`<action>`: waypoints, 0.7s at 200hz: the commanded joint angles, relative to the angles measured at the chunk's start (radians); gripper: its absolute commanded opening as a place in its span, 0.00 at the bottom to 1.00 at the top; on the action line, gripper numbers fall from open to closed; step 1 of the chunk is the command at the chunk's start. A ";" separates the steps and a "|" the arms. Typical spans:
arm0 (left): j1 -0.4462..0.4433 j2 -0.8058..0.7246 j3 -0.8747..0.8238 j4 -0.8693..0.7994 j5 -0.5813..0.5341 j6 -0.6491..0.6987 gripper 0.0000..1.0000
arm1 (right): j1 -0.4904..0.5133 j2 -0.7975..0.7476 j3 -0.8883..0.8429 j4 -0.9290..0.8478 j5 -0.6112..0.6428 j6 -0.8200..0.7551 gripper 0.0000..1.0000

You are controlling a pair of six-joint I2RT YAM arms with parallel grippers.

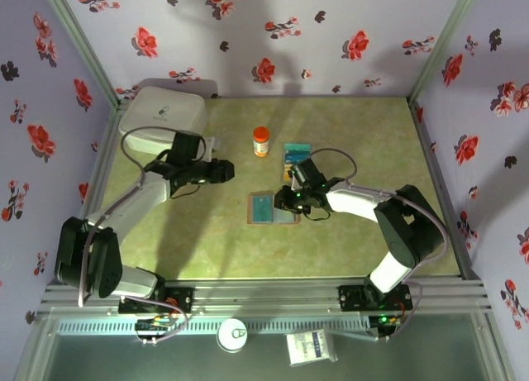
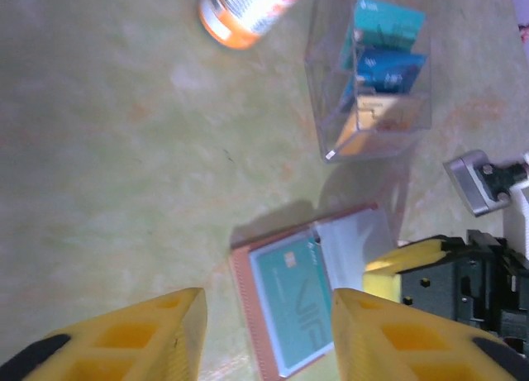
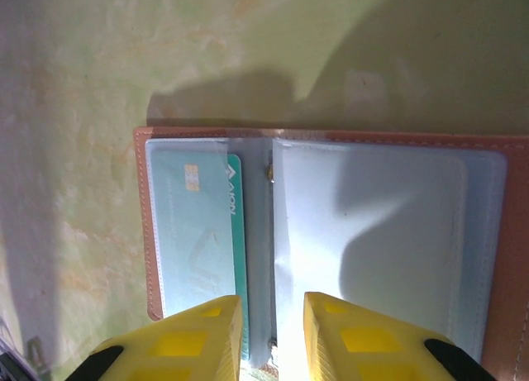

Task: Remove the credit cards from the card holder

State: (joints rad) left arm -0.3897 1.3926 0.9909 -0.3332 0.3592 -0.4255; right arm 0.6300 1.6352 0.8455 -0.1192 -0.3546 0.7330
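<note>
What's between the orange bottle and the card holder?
Nothing. In the left wrist view the table between the bottle and the card holder is bare; the clear box stands off to one side.

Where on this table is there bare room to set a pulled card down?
Bare table top lies far right, between the clear plastic box and the right wall, and along the near strip between the card holder and its near edge. The centre is crowded: pill bottle, box, holder, left gripper and right gripper.
</note>
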 commanded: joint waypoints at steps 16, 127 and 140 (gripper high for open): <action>0.143 -0.098 -0.051 0.061 0.092 -0.009 0.96 | -0.012 -0.030 0.050 -0.039 0.016 -0.040 0.26; 0.430 -0.104 -0.311 0.737 0.411 -0.529 1.00 | -0.018 -0.072 0.078 -0.077 0.022 -0.060 0.27; 0.461 -0.051 -0.324 0.848 0.467 -0.609 1.00 | -0.018 -0.073 0.078 -0.076 0.022 -0.059 0.27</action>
State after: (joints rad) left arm 0.0170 1.2659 0.7132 0.1669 0.6510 -0.7872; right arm 0.6193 1.5860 0.8951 -0.1646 -0.3504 0.6968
